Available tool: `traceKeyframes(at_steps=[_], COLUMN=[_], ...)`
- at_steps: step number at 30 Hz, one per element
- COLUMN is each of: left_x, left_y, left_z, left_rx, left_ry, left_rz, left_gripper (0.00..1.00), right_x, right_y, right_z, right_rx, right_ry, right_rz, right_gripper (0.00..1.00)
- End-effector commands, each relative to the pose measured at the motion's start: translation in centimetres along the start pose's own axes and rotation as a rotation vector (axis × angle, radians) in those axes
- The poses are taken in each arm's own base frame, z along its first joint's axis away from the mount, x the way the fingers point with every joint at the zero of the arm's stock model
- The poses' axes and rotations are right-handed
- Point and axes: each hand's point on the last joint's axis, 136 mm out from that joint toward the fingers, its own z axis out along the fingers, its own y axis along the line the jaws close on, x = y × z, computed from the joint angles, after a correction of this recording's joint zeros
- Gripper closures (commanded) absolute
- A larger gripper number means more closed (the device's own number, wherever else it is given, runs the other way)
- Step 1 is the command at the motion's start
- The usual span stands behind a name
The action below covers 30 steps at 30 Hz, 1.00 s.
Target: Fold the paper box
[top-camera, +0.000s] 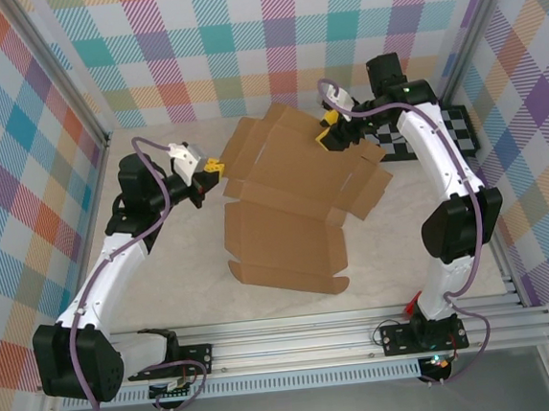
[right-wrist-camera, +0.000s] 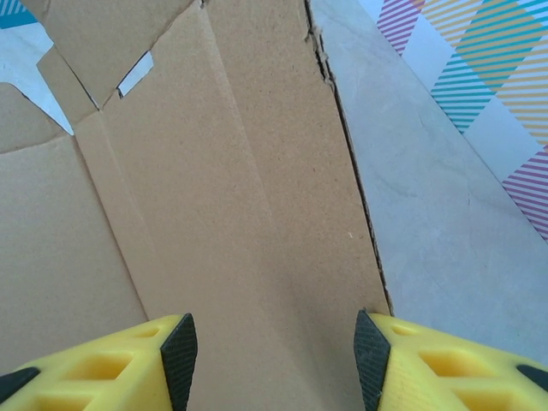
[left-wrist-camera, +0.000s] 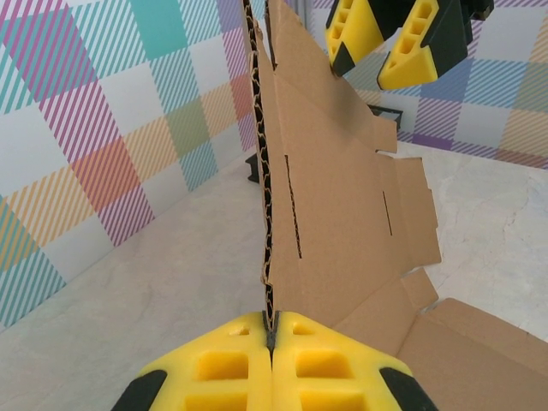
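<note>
The paper box (top-camera: 284, 205) is a flat brown die-cut sheet lying mid-table, its left part lifted off the surface. My left gripper (top-camera: 215, 165) is shut on that sheet's left edge. In the left wrist view the yellow fingers (left-wrist-camera: 223, 368) pinch the corrugated edge of the paper box (left-wrist-camera: 342, 214), which stands upright ahead of the left gripper (left-wrist-camera: 272, 334). My right gripper (top-camera: 329, 131) hovers over the sheet's far part, and from the left wrist the right gripper (left-wrist-camera: 364, 75) is at the top. Its jaws stand apart over a panel of the paper box (right-wrist-camera: 231, 188), the right pad (right-wrist-camera: 370, 351) at the panel's edge.
A black-and-white checkerboard panel (top-camera: 432, 134) lies at the back right, behind the right arm. Plaid walls (top-camera: 241, 45) close in the table on three sides. An aluminium rail (top-camera: 314, 332) runs along the near edge. Bare tabletop (right-wrist-camera: 445, 205) shows beside the sheet.
</note>
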Motion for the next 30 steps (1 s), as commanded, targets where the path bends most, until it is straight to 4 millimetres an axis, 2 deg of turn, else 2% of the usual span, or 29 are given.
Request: traceKeyframes(at_steps=[1, 5, 8, 12, 17, 23, 30], left_x=[-1.1, -0.9, -0.9, -1.2, -1.0, -1.4, -1.5], left_y=[-1.9, -2.2, -2.3, -2.4, -2.2, -2.6, -2.7], left_z=[-0.1, 0.0, 0.1, 0.1, 0.1, 0.1, 0.2], left_rx=[0.069, 0.074, 0.077, 0.074, 0.064, 0.075, 0.075], left_ry=[-0.024, -0.012, -0.01, -0.015, -0.012, -0.024, -0.028], left_rz=[0.057, 0.067, 0.07, 0.076, 0.077, 0.085, 0.089], left_gripper=[1.0, 1.0, 1.0, 1.0, 1.0, 1.0, 1.0], right_x=[-1.8, -2.4, -2.2, -1.2, -1.2, 1.1, 1.8], right_y=[0.9, -0.3, -0.5, 0.1, 3.4, 3.1, 3.9], right_z=[-1.8, -4.2, -4.9, -4.3, -3.6, -1.9, -1.0], right_rx=[0.012, 0.072, 0.11, 0.074, -0.085, -0.108, -0.159], right_ry=[-0.04, -0.083, -0.075, -0.063, -0.139, -0.088, -0.087], right_rz=[-0.083, -0.087, -0.127, -0.126, -0.102, -0.064, -0.036], right_gripper=[0.46, 0.45, 0.45, 0.45, 0.47, 0.5, 0.56])
